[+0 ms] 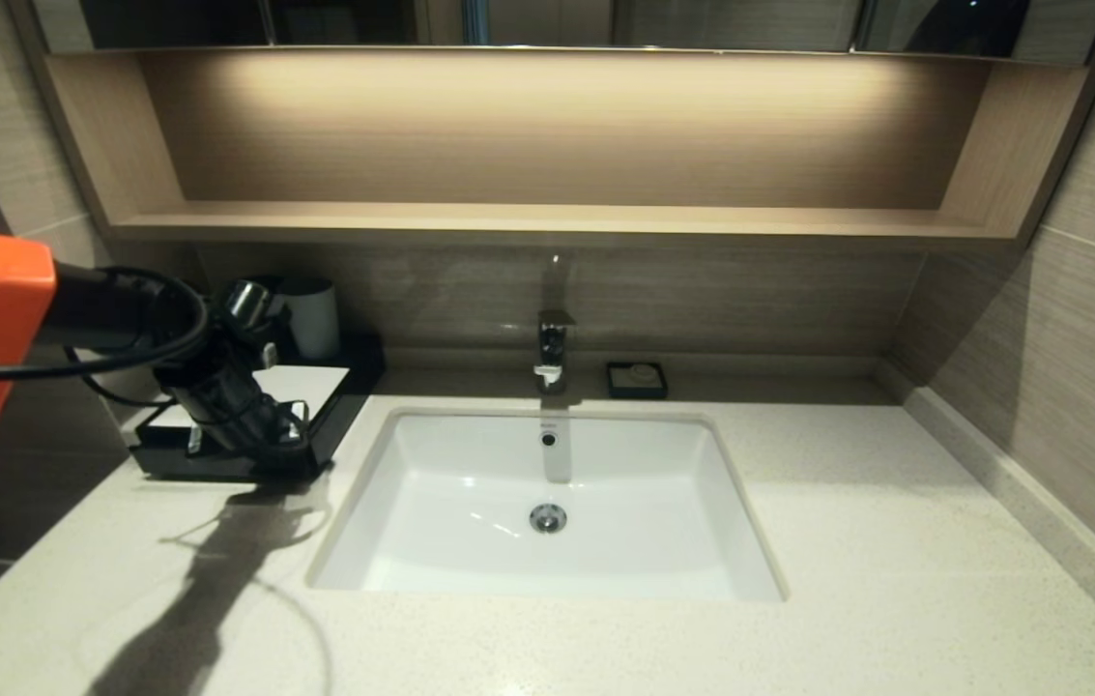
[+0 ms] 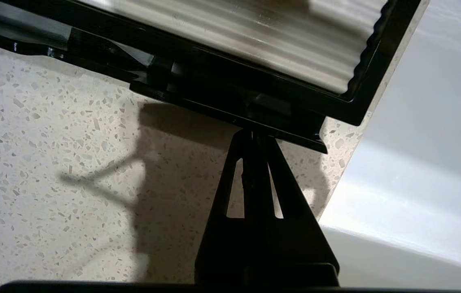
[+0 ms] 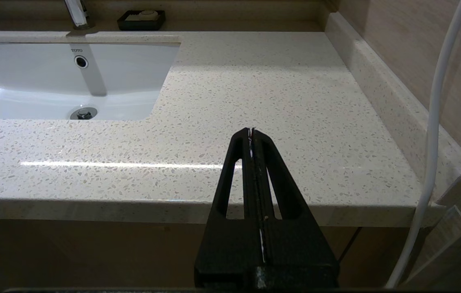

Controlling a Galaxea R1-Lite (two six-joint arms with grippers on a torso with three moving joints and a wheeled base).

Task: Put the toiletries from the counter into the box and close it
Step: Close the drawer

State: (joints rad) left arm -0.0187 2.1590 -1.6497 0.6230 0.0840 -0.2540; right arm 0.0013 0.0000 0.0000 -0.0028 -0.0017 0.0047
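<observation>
The box (image 1: 346, 398), low and black with a white top panel, stands on the counter (image 1: 847, 541) left of the sink. My left gripper (image 1: 291, 437) is at the box's front, low over the counter. In the left wrist view the left gripper (image 2: 253, 134) is shut, and its tips touch the black lip along the box (image 2: 230, 97) front, with nothing held between them. My right gripper (image 3: 250, 131) is shut and empty. It hangs just off the front edge of the counter (image 3: 275, 89) on the right and does not show in the head view. No toiletries but a bar of soap are in view.
The white sink (image 1: 431, 483) is set into the middle of the counter, with a chrome tap (image 1: 554, 348) behind it. A grey cup (image 1: 313, 314) stands in the back part of the box. A small black soap dish (image 1: 636, 380) sits by the back wall. A white cable (image 3: 433, 122) hangs at the right.
</observation>
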